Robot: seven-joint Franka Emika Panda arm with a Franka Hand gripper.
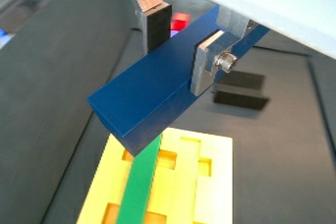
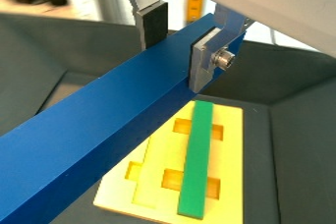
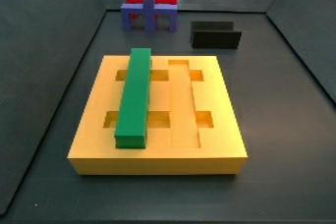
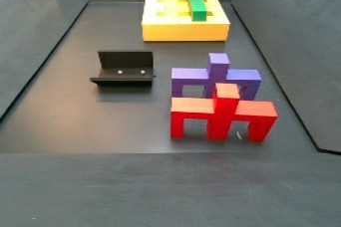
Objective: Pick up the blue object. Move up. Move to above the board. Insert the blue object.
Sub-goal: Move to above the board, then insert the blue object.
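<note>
My gripper is shut on the blue object, a long dark-blue bar held crosswise between the silver fingers in both wrist views. It hangs tilted in the air, high above the floor. The board, a yellow slab with grooves and cut-outs, lies below the bar's low end in both wrist views. A green bar lies in one of its grooves. Both side views show the board but neither the gripper nor the blue object.
The black fixture stands on the floor beyond the board, also in a side view. A purple arch piece with red blocks stands near it. Dark walls ring the floor.
</note>
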